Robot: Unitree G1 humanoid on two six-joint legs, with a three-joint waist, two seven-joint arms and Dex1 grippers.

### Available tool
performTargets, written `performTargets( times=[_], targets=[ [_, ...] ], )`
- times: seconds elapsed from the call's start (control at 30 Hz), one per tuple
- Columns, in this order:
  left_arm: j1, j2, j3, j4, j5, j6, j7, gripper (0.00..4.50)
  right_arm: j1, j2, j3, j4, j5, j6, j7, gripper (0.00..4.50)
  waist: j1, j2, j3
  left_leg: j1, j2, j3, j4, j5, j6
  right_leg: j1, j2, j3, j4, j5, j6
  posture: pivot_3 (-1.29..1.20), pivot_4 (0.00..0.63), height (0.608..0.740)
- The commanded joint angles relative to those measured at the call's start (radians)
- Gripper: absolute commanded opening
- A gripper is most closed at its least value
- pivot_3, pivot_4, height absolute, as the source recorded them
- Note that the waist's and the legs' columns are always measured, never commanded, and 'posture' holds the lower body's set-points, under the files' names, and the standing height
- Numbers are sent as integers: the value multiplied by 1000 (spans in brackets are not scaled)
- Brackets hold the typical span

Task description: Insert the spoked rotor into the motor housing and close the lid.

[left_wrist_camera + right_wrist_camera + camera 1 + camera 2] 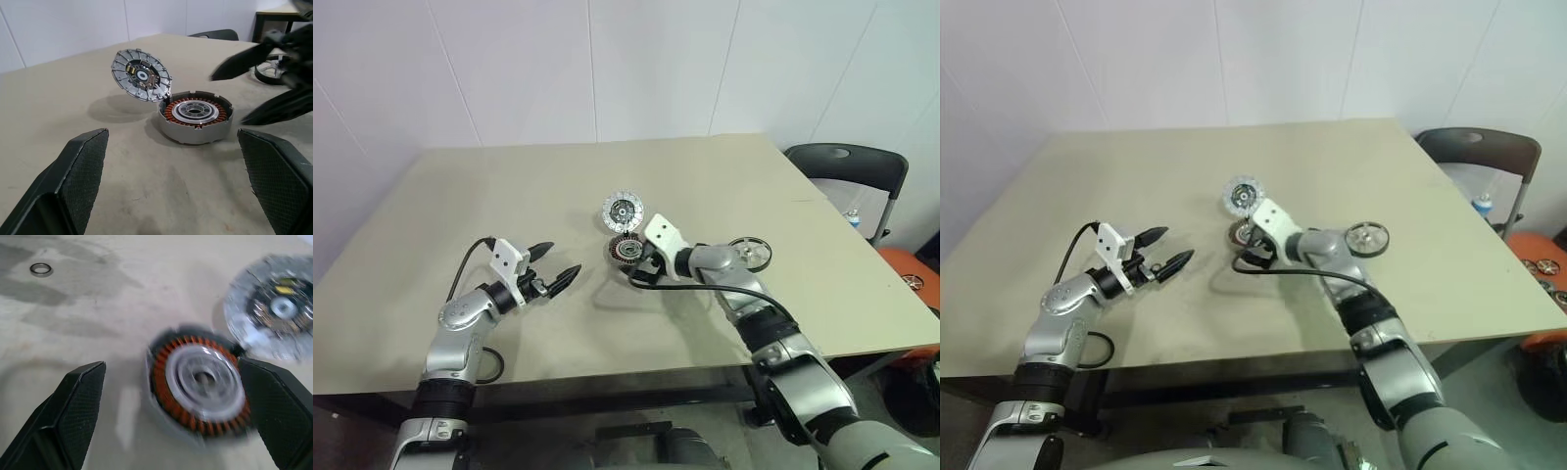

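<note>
Your motor housing (195, 117) sits mid-tabletop (558, 196), its lid (141, 76) tilted open behind it. Your right gripper (181, 396) hovers over the housing, jaws wide and empty. The spoked rotor (750, 254) lies right of the housing; your left gripper (553, 264) waits left of it, jaws wide.

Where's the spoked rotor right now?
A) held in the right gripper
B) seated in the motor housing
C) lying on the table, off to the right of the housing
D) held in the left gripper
C: the spoked rotor lies flat on the table, to the right of the motor housing, whose copper windings are bare under the open lid; both the right gripper and the left gripper are open and empty.
</note>
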Motion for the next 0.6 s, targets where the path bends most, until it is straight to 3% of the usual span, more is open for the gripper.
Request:
performTargets(
  times=[0.03, 0.53, 0.6],
  targets=[
    [-5, 2, 3, -46, -2, -14, 9, 4500, -55, 19, 24, 70, -52, -57, -21, 4479, -1, 0, 0, -1, 0, 0, 0, 0, 0, 0, 0, 0, 0, 0, 0, 0, 0, 740],
    [8, 0, -1, -56, -4, -12, 18, 4500, -47, 14, 19, 124, -96, -68, -14, 4479, -4, 0, 0, -4, 0, 0, 0, 0, 0, -4, 0, 0, 0, 0, 0, 0, 0, 740],
    [6, 1, -2, -54, -3, -12, 17, 4500, -43, 13, 17, 124, -97, -68, -14, 3902, -4, 0, 0, -4, 0, 0, 0, 0, 0, -4, 0, 0, 0, 0, 0, 0, 0, 740]
  ],
)
